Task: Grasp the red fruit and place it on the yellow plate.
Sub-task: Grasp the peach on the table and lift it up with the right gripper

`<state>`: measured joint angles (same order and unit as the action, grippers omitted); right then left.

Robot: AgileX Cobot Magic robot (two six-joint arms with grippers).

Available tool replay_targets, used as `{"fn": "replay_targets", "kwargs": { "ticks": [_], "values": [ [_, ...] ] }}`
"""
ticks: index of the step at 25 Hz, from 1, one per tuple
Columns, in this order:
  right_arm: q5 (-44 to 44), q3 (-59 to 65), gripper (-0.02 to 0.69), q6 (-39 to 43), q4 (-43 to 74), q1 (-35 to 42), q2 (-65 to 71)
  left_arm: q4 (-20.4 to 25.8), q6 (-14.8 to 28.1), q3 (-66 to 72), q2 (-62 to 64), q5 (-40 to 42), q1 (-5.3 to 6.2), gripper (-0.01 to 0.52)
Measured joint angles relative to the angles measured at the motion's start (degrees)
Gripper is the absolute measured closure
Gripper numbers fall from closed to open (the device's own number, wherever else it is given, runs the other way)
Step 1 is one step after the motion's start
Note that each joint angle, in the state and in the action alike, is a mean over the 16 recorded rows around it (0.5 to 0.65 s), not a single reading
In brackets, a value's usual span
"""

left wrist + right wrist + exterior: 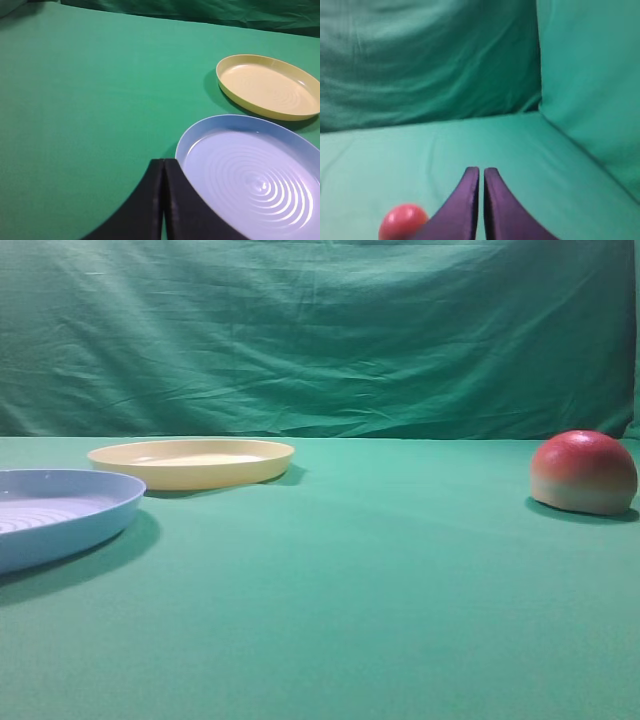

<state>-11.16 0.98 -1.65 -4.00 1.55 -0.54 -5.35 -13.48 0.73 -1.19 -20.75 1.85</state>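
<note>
The red fruit [583,472] rests on the green cloth at the far right, red on top and pale at its base; the right wrist view shows the red fruit [401,221] low and left of the fingers. The yellow plate [192,462] sits at the back left, and the left wrist view catches the yellow plate [267,86] at its upper right. My right gripper [481,171] is shut with nothing between its purple fingers, above the cloth. My left gripper [164,161] is shut and empty, right beside the rim of the blue plate. Neither gripper shows in the exterior high view.
A light blue plate [55,512] with concentric ridges lies at the near left, in front of the yellow one; the left wrist view shows the blue plate [252,170] too. Green cloth hangs as a backdrop [320,340] behind the table and along the right side.
</note>
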Motion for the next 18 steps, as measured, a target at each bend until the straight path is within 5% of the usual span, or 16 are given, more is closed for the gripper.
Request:
{"fn": "replay_targets", "kwargs": {
  "ticks": [8, 18],
  "values": [
    [1.9, -5.9, 0.665, 0.6, -3.3, 0.0, 3.8, 0.0, 0.0, 0.0, 0.0, 0.0, 0.00, 0.514],
    [-17.2, -21.3, 0.665, -5.4, -3.4, -1.0, 23.0, 0.0, 0.0, 0.0, 0.0, 0.0, 0.00, 0.514]
  ]
}}
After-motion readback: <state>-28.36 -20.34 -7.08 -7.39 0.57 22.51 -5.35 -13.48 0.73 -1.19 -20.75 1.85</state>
